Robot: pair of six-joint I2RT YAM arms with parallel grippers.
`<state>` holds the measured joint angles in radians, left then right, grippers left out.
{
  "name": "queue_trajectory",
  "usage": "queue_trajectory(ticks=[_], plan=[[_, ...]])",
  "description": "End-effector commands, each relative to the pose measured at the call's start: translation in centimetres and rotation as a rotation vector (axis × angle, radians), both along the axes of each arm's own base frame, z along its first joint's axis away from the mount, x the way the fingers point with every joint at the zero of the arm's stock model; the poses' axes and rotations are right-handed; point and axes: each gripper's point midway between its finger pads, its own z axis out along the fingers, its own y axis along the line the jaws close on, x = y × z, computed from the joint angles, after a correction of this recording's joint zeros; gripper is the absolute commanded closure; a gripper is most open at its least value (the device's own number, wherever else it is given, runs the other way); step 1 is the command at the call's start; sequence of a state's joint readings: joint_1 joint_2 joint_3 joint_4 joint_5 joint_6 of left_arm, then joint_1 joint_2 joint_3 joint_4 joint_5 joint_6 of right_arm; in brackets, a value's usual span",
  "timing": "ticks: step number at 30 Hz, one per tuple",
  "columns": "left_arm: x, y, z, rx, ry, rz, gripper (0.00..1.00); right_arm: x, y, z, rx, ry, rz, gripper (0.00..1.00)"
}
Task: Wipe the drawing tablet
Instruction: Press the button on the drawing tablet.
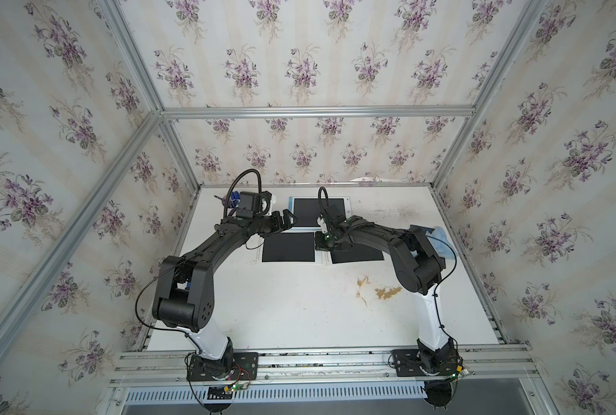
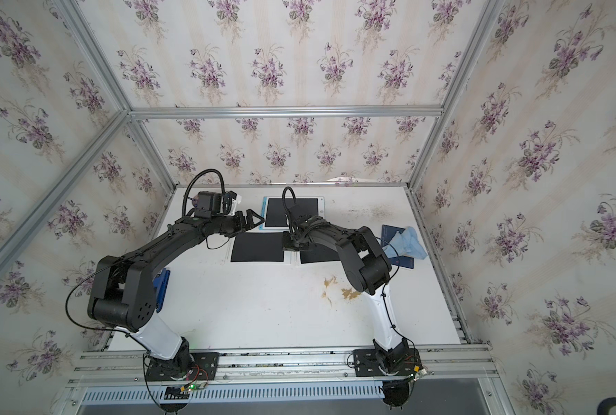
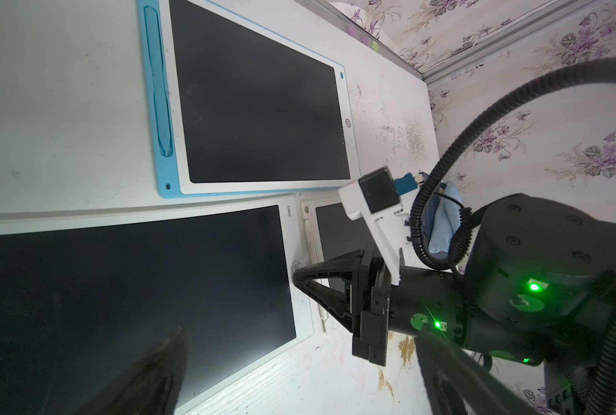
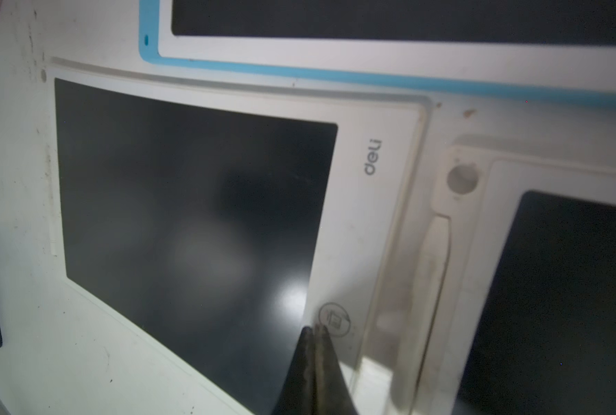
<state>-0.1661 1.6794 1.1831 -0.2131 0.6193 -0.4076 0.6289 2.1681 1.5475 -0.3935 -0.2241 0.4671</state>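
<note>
Floral-papered booth, white table (image 1: 299, 305). Three tablets sit mid-frame in both top views: blue-edged tablet (image 1: 312, 212) uppermost, deli tablet (image 1: 288, 248) below it, third tablet (image 1: 360, 257) to the right. Empty left gripper (image 1: 292, 221) is spread wide by the blue edge. Empty right gripper (image 4: 315, 328) is pinched closed, tips at the deli's erase button (image 4: 334, 319). Risk: tips skid off the small button, scratching the screen or shoving the unbraced tablet.

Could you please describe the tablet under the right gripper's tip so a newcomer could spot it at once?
On the white table, three dark-screened tablets lie together near the back wall. Yours is the white-framed tablet on the robot's left, in front of the blue-framed tablet. It alone has the shut right gripper at its round button, and its frame reads "deli".
</note>
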Motion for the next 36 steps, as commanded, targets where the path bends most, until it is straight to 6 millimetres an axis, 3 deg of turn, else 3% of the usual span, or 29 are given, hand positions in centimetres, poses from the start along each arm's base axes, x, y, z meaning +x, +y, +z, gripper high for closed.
queue_trajectory(ticks=[1, 9, 19, 24, 26, 29, 31, 33, 36], plan=[[0.3, 0.1, 0.5, 0.009, -0.033, -0.007, 0.0, 0.1, -0.6, -0.4, -0.04, -0.008, -0.004, 1.0], [0.5, 0.2, 0.7, 0.008, -0.035, -0.003, 0.0, 1.4, -0.3, 2.2, -0.02, -0.072, -0.011, 1.0], [0.4, 0.2, 0.3, 0.01, -0.027, -0.004, 0.0, 0.4, -1.0, -1.4, -0.067, -0.005, -0.004, 1.0], [0.5, 0.2, 0.2, 0.008, -0.025, 0.0, 0.0, 0.5, -1.0, -0.9, -0.058, -0.021, -0.011, 1.0], [0.6, 0.3, 0.5, 0.009, -0.033, 0.006, 0.0, 1.3, -1.0, 0.9, -0.034, -0.06, -0.022, 1.0], [0.6, 1.0, 1.7, 0.017, -0.082, 0.037, 0.0, 3.7, -2.5, 5.9, 0.004, -0.192, -0.087, 1.0], [0.4, 2.3, 2.8, 0.04, -0.146, 0.093, 0.0, 5.6, -5.5, 10.4, 0.036, -0.305, -0.179, 0.97], [0.0, 4.1, 4.1, 0.11, -0.209, 0.168, 0.0, 6.9, -9.7, 15.5, 0.099, -0.424, -0.284, 0.93], [-1.3, 7.1, 6.3, 0.209, -0.313, 0.298, 0.0, 6.6, -16.3, 23.4, 0.191, -0.648, -0.43, 0.69]])
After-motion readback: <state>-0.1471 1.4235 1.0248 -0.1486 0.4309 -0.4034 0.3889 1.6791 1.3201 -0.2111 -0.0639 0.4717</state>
